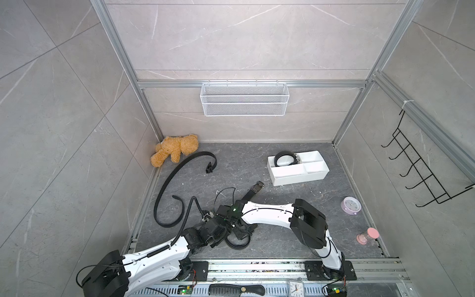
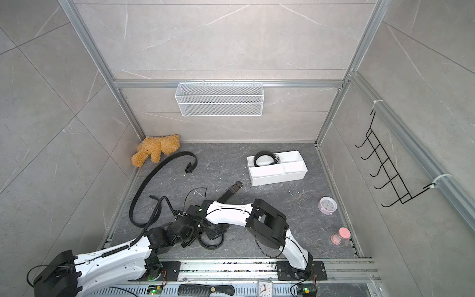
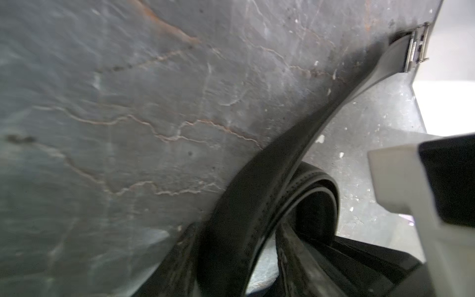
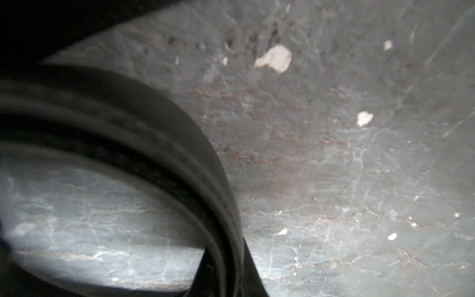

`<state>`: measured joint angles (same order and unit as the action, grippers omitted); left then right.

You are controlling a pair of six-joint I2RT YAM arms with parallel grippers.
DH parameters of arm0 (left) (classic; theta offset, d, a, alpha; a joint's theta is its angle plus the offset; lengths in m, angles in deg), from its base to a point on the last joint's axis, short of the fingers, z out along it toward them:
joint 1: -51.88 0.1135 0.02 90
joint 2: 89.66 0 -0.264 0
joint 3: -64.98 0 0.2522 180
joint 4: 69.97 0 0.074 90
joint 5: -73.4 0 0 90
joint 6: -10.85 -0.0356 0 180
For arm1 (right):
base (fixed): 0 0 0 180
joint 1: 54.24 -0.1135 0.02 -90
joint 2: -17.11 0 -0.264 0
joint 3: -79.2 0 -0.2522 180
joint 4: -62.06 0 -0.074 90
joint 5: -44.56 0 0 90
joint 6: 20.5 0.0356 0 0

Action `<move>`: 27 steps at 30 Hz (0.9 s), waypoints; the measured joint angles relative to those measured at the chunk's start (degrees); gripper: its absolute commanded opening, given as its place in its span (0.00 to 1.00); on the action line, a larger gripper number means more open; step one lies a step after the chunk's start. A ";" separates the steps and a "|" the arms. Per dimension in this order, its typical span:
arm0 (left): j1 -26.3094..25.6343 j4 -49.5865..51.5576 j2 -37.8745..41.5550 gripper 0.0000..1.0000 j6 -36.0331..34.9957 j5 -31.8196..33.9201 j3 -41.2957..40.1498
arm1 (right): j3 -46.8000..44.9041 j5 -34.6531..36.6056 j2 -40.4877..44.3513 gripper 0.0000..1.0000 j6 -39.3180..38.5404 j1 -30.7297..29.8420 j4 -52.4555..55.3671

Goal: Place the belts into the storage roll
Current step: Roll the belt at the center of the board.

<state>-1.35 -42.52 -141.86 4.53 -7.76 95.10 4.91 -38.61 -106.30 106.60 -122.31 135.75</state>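
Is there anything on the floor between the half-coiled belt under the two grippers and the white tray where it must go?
Nothing visible blocks it. The floor between the half-coiled belt and the tray shows only small white specks. Another coiled belt fills one compartment; the others look empty.

A robot lab booth, shown by aluminium frame [image 1: 167,84] and tile panels [image 1: 244,38].

Left arm [image 1: 154,257]: reaches from the lower left of the frame toward lower centre, held low
Left gripper [image 1: 226,232]: lower centre, jaw gap unclear
Right arm [image 1: 267,212]: rises from lower right, elbow bent, forearm pointing left
Right gripper [image 1: 244,230]: tipped down just beside the left one, jaws closed tight
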 measured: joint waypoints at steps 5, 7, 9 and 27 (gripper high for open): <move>-0.11 2.49 1.51 0.42 0.92 0.04 -0.15 | 0.00 0.61 0.00 0.13 0.66 -0.39 -0.24; -0.15 2.14 1.62 0.41 1.27 0.07 -0.42 | 0.00 0.63 0.00 0.13 0.70 -0.44 -0.28; -0.11 1.73 1.09 0.34 1.42 0.04 -0.52 | 0.00 0.61 0.00 0.13 0.70 -0.42 -0.31; 4.57 10.19 -7.63 0.00 -8.79 -0.24 7.74 | -6.21 -2.12 4.98 0.64 0.87 3.63 -5.25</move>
<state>3.22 -32.33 -149.49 -4.26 -8.00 102.84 -1.30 -40.73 -101.32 107.47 -118.68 130.50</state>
